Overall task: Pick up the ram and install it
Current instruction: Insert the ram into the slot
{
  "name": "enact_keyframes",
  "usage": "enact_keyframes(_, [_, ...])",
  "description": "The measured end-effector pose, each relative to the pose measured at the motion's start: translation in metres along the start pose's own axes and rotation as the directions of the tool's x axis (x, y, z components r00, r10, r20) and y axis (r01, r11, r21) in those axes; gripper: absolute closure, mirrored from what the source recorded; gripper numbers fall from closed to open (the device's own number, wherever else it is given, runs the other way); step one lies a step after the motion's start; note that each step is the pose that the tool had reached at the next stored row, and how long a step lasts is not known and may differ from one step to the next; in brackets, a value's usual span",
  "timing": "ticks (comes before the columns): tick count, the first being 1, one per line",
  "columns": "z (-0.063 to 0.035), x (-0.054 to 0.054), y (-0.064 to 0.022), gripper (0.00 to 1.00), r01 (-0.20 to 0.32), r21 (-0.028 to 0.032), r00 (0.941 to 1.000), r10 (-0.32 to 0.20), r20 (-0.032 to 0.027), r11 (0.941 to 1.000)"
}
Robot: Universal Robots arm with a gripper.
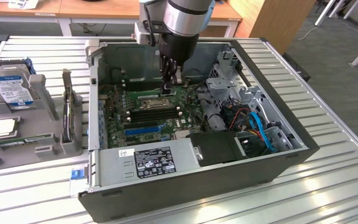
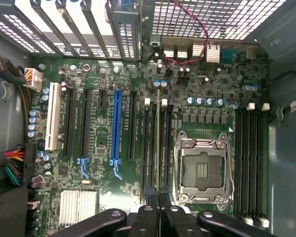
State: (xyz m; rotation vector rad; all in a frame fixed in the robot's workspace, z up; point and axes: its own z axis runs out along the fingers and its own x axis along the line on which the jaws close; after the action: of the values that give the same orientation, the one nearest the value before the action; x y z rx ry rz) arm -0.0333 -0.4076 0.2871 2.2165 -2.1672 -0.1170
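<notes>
Down inside the case (image 1: pixel 197 196), tool (image 2: pixel 159 200) pinches ram (image 2: pixel 158 143) edge-on among black slots (image 2: pixel 148 148).

My arm (image 1: pixel 182 16) is cut off at the exterior view's top edge. From the wrist, the ram (image 2: pixel 158 143) pinched in my claw (image 2: pixel 159 198) shows edge-on only, its chips hidden. I cannot tell whether it touches the black slots (image 2: pixel 149 143). The power supply's label (image 1: pixel 154 161) is too small to read.
</notes>
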Motion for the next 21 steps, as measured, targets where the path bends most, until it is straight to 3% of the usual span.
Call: enact_keyframes(21, [0.0255, 0.001, -0.0021, 0.88, 0.000, 0.0000, 1.0000, 0.000, 0.0000, 1.0000])
